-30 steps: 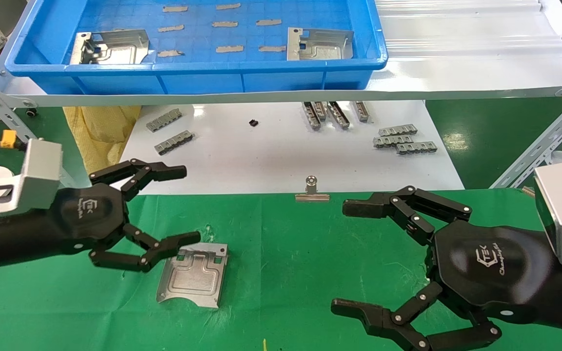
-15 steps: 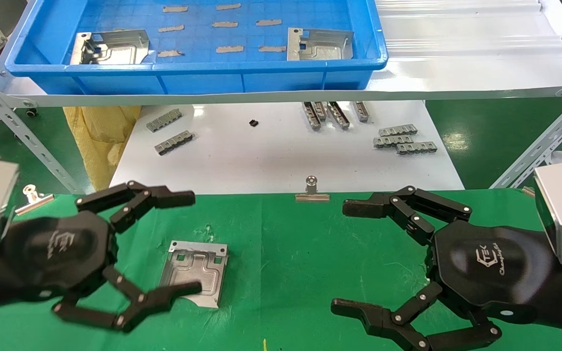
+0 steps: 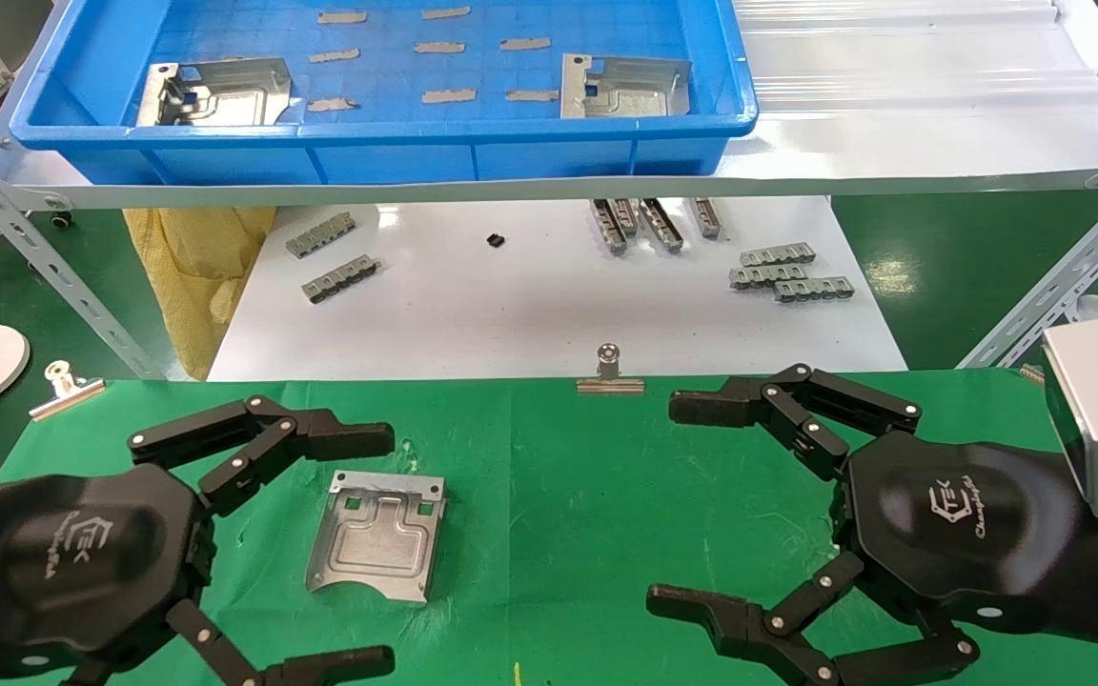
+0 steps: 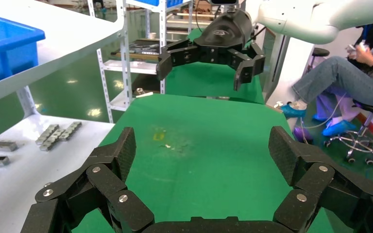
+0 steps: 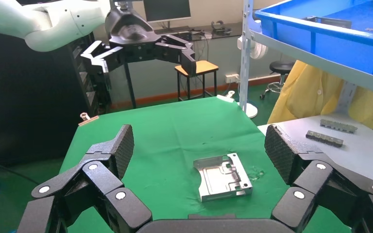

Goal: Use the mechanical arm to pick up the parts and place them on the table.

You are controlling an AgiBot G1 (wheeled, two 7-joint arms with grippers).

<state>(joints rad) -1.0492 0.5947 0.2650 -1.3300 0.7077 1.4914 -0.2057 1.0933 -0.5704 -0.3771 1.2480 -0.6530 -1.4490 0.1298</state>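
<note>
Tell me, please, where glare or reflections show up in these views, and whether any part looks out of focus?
Head view: ceiling lights glare off the white board and the green floor beyond; the plate on the green table stays crisp. Left wrist view: bright patches on the floor, left gripper slightly soft. Right wrist view: right gripper slightly soft, plate sharp.

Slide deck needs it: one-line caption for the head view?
Open left gripper beside one square silver sheet-metal plate lying on the green cloth table; open right gripper hovers apart.
</note>
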